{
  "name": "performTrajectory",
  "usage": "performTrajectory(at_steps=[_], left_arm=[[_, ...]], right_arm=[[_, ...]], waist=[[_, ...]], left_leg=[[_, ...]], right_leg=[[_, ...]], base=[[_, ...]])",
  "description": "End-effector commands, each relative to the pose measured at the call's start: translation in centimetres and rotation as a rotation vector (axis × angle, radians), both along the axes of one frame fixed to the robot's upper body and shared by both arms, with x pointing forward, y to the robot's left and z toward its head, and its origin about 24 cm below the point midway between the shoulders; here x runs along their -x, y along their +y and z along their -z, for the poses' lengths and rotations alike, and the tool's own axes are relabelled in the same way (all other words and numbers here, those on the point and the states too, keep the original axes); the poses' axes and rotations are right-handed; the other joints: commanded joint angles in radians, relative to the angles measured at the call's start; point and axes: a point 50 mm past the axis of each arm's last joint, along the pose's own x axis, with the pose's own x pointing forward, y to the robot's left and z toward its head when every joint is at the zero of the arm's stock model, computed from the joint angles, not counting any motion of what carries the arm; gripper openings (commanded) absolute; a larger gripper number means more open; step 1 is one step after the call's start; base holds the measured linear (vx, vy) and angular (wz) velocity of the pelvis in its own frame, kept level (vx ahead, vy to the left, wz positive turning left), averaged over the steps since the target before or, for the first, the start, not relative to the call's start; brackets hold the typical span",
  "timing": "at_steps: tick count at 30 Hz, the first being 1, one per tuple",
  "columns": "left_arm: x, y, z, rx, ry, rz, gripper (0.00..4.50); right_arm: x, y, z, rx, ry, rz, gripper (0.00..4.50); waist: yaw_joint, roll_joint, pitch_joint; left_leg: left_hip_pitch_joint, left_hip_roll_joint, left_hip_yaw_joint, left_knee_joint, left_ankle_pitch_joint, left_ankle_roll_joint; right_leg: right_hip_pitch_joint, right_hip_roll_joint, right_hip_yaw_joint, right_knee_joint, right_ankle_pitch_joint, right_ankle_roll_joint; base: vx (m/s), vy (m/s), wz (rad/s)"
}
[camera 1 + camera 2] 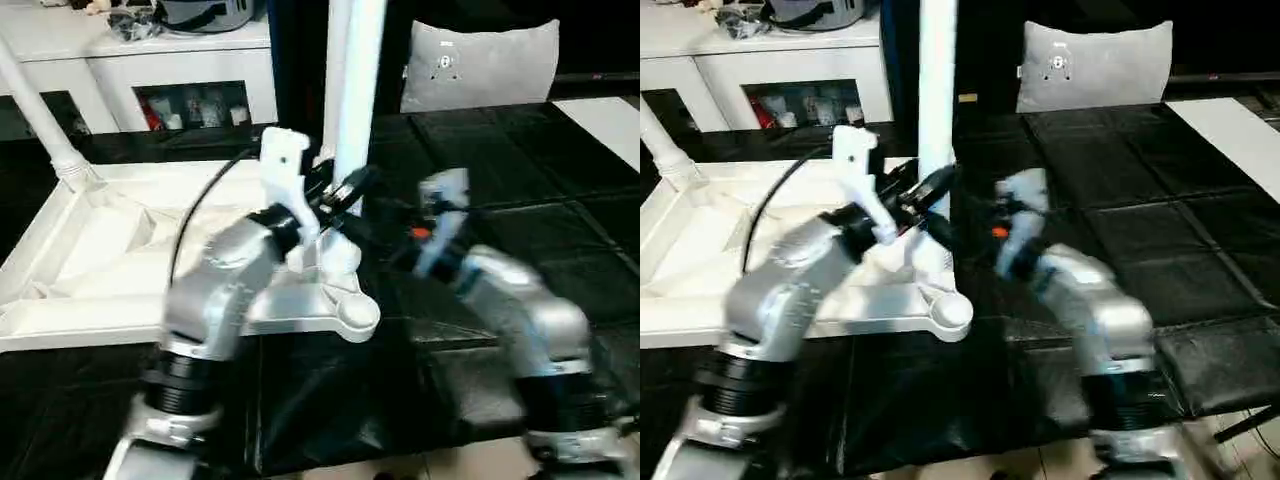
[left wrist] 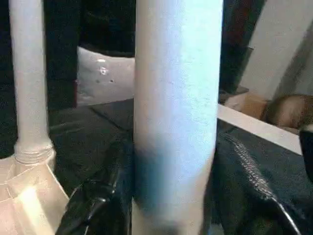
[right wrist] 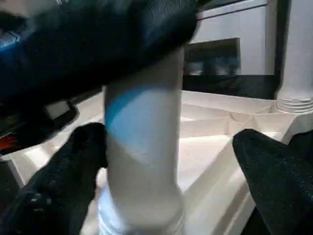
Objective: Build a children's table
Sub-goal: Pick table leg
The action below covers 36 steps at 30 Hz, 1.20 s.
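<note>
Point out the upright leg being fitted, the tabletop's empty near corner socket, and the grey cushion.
upright leg (image 1: 357,90), left eye view, mid shaft.
empty corner socket (image 1: 355,318), left eye view, round rim.
grey cushion (image 1: 1095,62), right eye view, front face.

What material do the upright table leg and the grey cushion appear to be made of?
The upright leg looks like white plastic: a smooth, even, matte tube with a soft sheen. The grey cushion looks like woven fabric over soft filling: dull surface, pointed soft corners. Neither can be settled by look alone.
</note>
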Motion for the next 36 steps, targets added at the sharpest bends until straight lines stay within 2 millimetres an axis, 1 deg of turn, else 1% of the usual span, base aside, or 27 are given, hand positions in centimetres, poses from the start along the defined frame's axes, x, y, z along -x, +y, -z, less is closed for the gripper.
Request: performTrajectory(at_steps=[1,2,6,7,8,10,11,12,13,14,16,17,18,20,21,22,23,24,28,30,31,32,33,34,35,36], left_arm=[[0.0,-0.2,-0.8,-0.002,-0.051,-0.054,1.90],[-0.1,-0.1,-0.8,-0.004,-0.054,-0.064,1.90],[-0.3,0.1,-0.8,-0.007,-0.053,-0.087,1.90],[-0.3,0.1,-0.8,-0.007,-0.053,-0.089,1.90],[-0.3,0.1,-0.8,-0.007,-0.052,-0.095,1.90],[-0.4,0.1,-0.8,-0.012,-0.054,-0.102,1.90],[-0.4,0.1,-0.8,-0.023,-0.061,-0.104,1.90],[-0.4,0.1,-0.8,-0.030,-0.068,-0.109,1.90],[-0.5,0.1,-0.8,-0.034,-0.074,-0.114,1.90],[-0.5,0.1,-0.8,-0.034,-0.074,-0.114,1.90],[-0.5,0.1,-0.8,-0.039,-0.079,-0.119,1.90],[-0.6,0.1,-0.8,-0.043,-0.081,-0.120,1.90],[-0.6,0.0,-0.8,-0.047,-0.083,-0.120,1.90],[-0.6,0.0,-0.7,-0.053,-0.083,-0.125,1.90],[-0.7,0.1,-0.5,-0.060,-0.080,-0.141,1.90],[-0.7,0.2,-0.4,-0.059,-0.077,-0.149,1.90],[-0.8,0.2,-0.4,-0.057,-0.076,-0.151,1.90],[-0.8,0.3,-0.4,-0.044,-0.070,-0.154,1.90],[-0.9,0.5,-0.4,-0.043,-0.067,-0.164,1.90],[-1.0,0.7,-0.3,-0.048,-0.065,-0.180,1.90],[-1.1,0.8,-0.2,-0.057,-0.060,-0.186,1.90],[-1.1,0.8,-0.2,-0.057,-0.060,-0.186,2.25],[-1.1,0.9,0.0,-0.071,-0.051,-0.184,2.46],[-1.1,0.9,0.0,-0.071,-0.051,-0.184,2.46],[-1.1,0.9,0.2,-0.077,-0.045,-0.175,2.60],[-1.1,0.9,0.2,-0.071,-0.038,-0.172,2.60]], right_arm=[[-0.6,0.8,0.0,0.017,0.002,0.062,3.95],[-0.6,1.1,0.1,0.016,0.003,0.061,3.81],[-0.8,1.5,0.2,0.020,0.009,0.068,3.52],[-0.8,1.6,0.2,0.020,0.010,0.069,3.32],[-0.9,1.7,0.2,0.021,0.012,0.071,3.32],[-1.0,1.7,0.3,0.044,0.017,0.081,3.12],[-1.0,1.7,0.5,0.059,0.024,0.094,3.12],[-1.1,1.8,0.5,0.060,0.022,0.103,2.98],[-1.2,1.8,0.4,0.065,0.014,0.109,2.86],[-1.2,1.8,0.4,0.065,0.014,0.109,2.80],[-1.2,1.9,0.2,0.063,-0.001,0.103,2.74],[-1.2,2.1,0.1,0.052,-0.002,0.091,2.65],[-1.1,2.2,0.1,0.043,-0.001,0.083,2.40],[-1.1,2.3,0.0,0.034,-0.004,0.084,2.31],[-1.1,2.3,0.1,0.021,0.001,0.085,2.31],[-1.1,2.3,0.1,0.017,0.001,0.087,2.18],[-1.1,2.3,0.1,0.014,0.001,0.089,2.18],[-1.1,2.3,0.1,0.010,0.004,0.088,2.02],[-1.0,2.4,0.2,0.013,0.002,0.079,1.97],[-0.9,2.3,0.3,0.014,0.005,0.063,1.96],[-0.9,2.3,0.3,0.017,0.004,0.059,1.95],[-0.9,2.3,0.3,0.017,0.004,0.059,1.95],[-0.9,2.3,0.4,0.024,0.000,0.055,1.95],[-0.9,2.3,0.4,0.024,0.000,0.055,1.95],[-0.9,2.2,0.4,0.029,-0.003,0.054,1.95],[-0.9,2.2,0.4,0.036,-0.011,0.043,1.95]], waist=[[-0.003,-0.019,-0.083],[-0.008,-0.016,-0.081],[-0.009,-0.016,-0.081],[-0.011,-0.016,-0.081],[-0.012,-0.014,-0.082],[-0.013,-0.014,-0.082],[-0.014,-0.012,-0.082],[-0.015,-0.013,-0.081],[-0.016,-0.010,-0.081],[-0.017,-0.011,-0.082],[-0.017,-0.009,-0.082],[-0.017,-0.004,-0.081],[-0.017,-0.007,-0.082],[-0.017,-0.007,-0.083],[-0.017,-0.004,-0.082],[-0.019,-0.005,-0.082],[-0.019,-0.005,-0.083],[-0.018,-0.006,-0.084],[-0.017,-0.006,-0.083],[-0.016,-0.008,-0.083],[-0.016,-0.008,-0.083],[-0.016,-0.008,-0.083],[-0.016,-0.007,-0.083],[-0.016,-0.007,-0.083],[-0.016,-0.007,-0.083],[-0.017,-0.008,-0.084]], left_leg=[[-0.016,0.005,0.019,-0.066,-0.005,0.051],[-0.013,0.007,0.019,-0.067,-0.027,0.052],[-0.015,0.005,0.018,-0.067,-0.028,0.052],[-0.016,0.004,0.018,-0.067,-0.030,0.054],[-0.015,0.005,0.017,-0.066,-0.026,0.054],[-0.016,0.006,0.016,-0.066,-0.021,0.055],[-0.016,0.006,0.016,-0.066,-0.018,0.054],[-0.016,0.005,0.016,-0.067,-0.016,0.054],[-0.016,0.006,0.016,-0.066,-0.017,0.053],[-0.015,0.005,0.016,-0.066,-0.019,0.053],[-0.015,0.005,0.016,-0.066,-0.026,0.054],[-0.014,0.006,0.015,-0.067,-0.031,0.054],[-0.014,0.006,0.015,-0.067,-0.032,0.055],[-0.015,0.006,0.015,-0.066,-0.028,0.055],[-0.014,0.006,0.015,-0.066,-0.026,0.056],[-0.014,0.007,0.015,-0.067,-0.028,0.057],[-0.013,0.008,0.014,-0.066,-0.027,0.056],[-0.014,0.009,0.014,-0.066,-0.020,0.057],[-0.014,0.008,0.015,-0.066,-0.017,0.059],[-0.014,0.008,0.016,-0.065,-0.018,0.059],[-0.015,0.007,0.016,-0.066,-0.017,0.060],[-0.014,0.007,0.016,-0.065,-0.016,0.060],[-0.015,0.008,0.015,-0.065,-0.015,0.061],[-0.014,0.009,0.015,-0.066,-0.017,0.060],[-0.014,0.008,0.015,-0.066,-0.018,0.060],[-0.013,0.009,0.015,-0.066,-0.021,0.060]], right_leg=[[0.075,-0.060,0.060,-0.072,-0.369,0.029],[0.074,-0.059,0.060,-0.075,-0.379,0.033],[0.076,-0.059,0.061,-0.073,-0.370,0.047],[0.076,-0.058,0.061,-0.073,-0.366,0.046],[0.076,-0.059,0.062,-0.071,-0.358,0.043],[0.076,-0.059,0.062,-0.070,-0.351,0.039],[0.076,-0.058,0.063,-0.068,-0.344,0.036],[0.076,-0.059,0.063,-0.069,-0.344,0.035],[0.076,-0.059,0.063,-0.068,-0.343,0.033],[0.076,-0.060,0.063,-0.069,-0.341,0.032],[0.076,-0.059,0.063,-0.069,-0.341,0.031],[0.076,-0.059,0.063,-0.069,-0.343,0.028],[0.077,-0.059,0.063,-0.069,-0.337,0.027],[0.078,-0.060,0.064,-0.067,-0.331,0.024],[0.076,-0.059,0.064,-0.066,-0.325,0.020],[0.076,-0.058,0.064,-0.068,-0.326,0.019],[0.077,-0.060,0.064,-0.066,-0.321,0.015],[0.077,-0.060,0.066,-0.063,-0.308,0.007],[0.078,-0.061,0.066,-0.062,-0.308,0.002],[0.078,-0.061,0.067,-0.063,-0.312,0.004],[0.078,-0.061,0.066,-0.063,-0.315,0.005],[0.078,-0.061,0.066,-0.063,-0.315,0.006],[0.078,-0.060,0.067,-0.063,-0.314,0.005],[0.077,-0.061,0.066,-0.063,-0.316,0.005],[0.077,-0.061,0.066,-0.064,-0.317,0.005],[0.077,-0.061,0.066,-0.063,-0.318,0.005]], base=[[0.000,0.000,0.00],[0.000,0.000,0.00],[0.000,0.000,0.00],[0.000,0.000,0.00],[0.000,0.000,0.00],[0.000,0.000,0.00],[0.000,0.000,0.00],[0.000,0.000,0.00],[0.000,0.000,0.00],[0.000,0.000,0.00],[0.000,0.000,0.00],[0.000,0.000,0.00],[0.000,0.000,0.00],[0.000,0.000,0.00],[0.000,0.000,0.00],[0.000,0.000,0.00],[0.000,0.000,0.00],[0.000,0.000,0.00],[0.000,0.000,0.00],[0.000,0.000,0.00],[0.000,0.000,0.00],[0.000,0.000,0.00],[0.000,0.000,0.00],[0.000,0.000,0.00],[0.000,0.000,0.00],[0.000,0.000,0.00]])
